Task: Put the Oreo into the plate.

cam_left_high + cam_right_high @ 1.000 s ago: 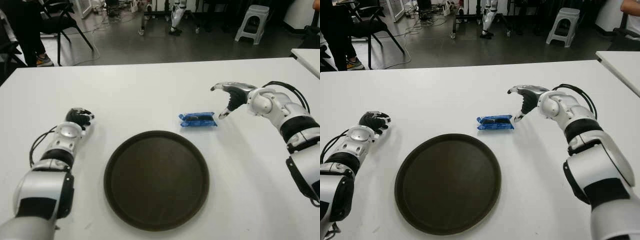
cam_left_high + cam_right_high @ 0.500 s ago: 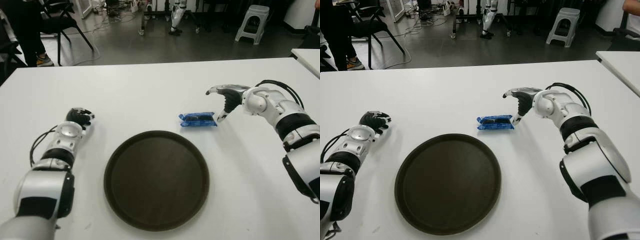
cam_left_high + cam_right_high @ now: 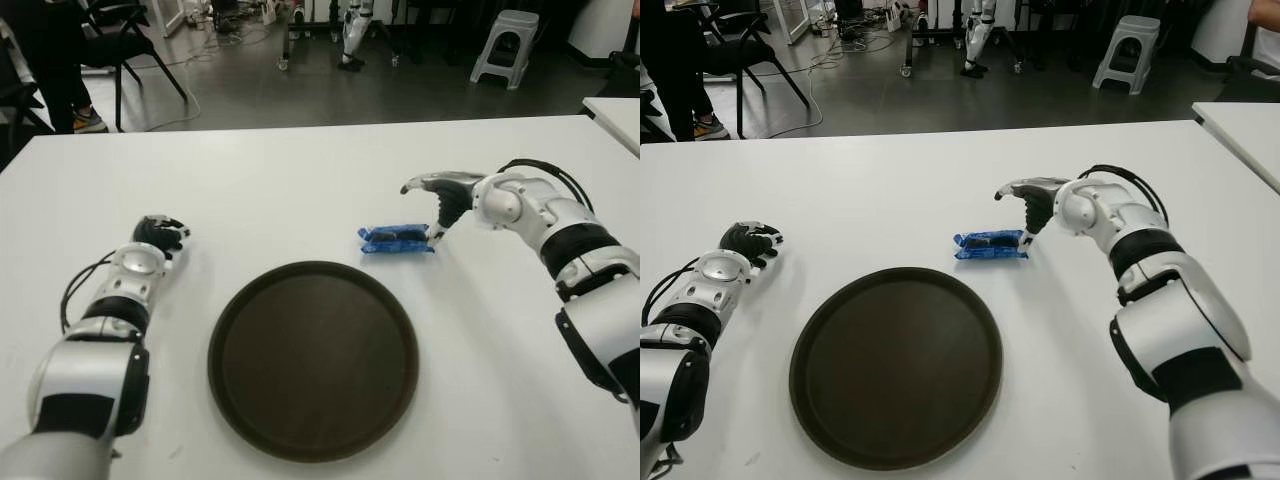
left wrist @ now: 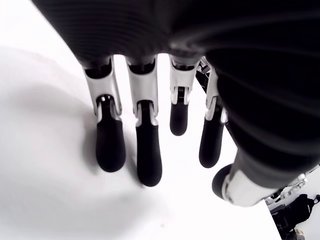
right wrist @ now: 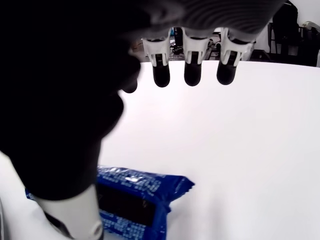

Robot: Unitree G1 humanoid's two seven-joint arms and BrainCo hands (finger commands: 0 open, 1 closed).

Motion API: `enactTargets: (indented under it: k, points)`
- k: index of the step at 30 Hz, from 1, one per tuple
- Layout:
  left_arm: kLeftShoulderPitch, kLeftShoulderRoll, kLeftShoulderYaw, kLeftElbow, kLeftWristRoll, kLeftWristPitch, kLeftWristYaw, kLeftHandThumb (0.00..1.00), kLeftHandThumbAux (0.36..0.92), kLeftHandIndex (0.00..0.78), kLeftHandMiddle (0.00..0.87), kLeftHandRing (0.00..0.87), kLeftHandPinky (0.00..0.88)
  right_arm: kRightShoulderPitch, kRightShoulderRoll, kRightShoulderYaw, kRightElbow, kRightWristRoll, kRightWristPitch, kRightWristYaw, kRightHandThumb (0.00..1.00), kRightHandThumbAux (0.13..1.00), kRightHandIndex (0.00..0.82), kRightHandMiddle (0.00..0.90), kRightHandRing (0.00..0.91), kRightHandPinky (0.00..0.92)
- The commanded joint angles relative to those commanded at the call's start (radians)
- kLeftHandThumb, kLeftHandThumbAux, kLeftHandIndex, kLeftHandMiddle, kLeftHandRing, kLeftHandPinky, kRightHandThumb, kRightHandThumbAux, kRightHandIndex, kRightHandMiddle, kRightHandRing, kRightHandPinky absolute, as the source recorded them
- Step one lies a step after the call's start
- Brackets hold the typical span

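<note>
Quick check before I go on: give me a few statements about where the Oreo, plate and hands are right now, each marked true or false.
1. The Oreo lies on the table, outside the plate. True.
2. The right hand has lifted the Oreo. False: its fingers are open over the pack's right end, and the pack lies on the table.
3. The plate holds nothing. True.
4. The left hand is at the Oreo. False: it shows left of the plate, far from the pack.
5. The Oreo is nearer the robot than the plate. False: it lies beyond the plate's far rim.
</note>
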Motion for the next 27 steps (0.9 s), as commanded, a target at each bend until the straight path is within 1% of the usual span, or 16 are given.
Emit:
enactTargets:
  k: [3,14,23,27]
  points:
    - [-0.001,0.001,0.002,0.001,-0.002,0.004,-0.003,0.672,0.727,0.397,0.211,0.24,0.267,-0.003,0.006,0.0,0.002,0.002,0.001,0.013,0.0,0.856,0.017,0.052,0.05,0.028]
    - [-0.003,0.004,-0.007,0.007,0.009,0.017,0.003,0.67,0.725,0.397,0.179,0.208,0.219,0.0,0.029,-0.017,0.013,0.019,-0.005,0.025,0.0,0.86,0.029,0.06,0.06,0.051]
    - [-0.003,0.002,0.002,0.006,0.0,0.014,-0.002,0.672,0.725,0.398,0.19,0.223,0.239,-0.008,0.069,-0.021,0.027,0.013,0.019,0.04,0.0,0.879,0.033,0.048,0.06,0.057]
    - [-0.003,0.002,0.002,0.006,0.0,0.015,-0.003,0.672,0.726,0.398,0.19,0.226,0.241,-0.007,0.074,-0.027,0.026,0.02,0.018,0.051,0.0,0.88,0.038,0.048,0.057,0.052]
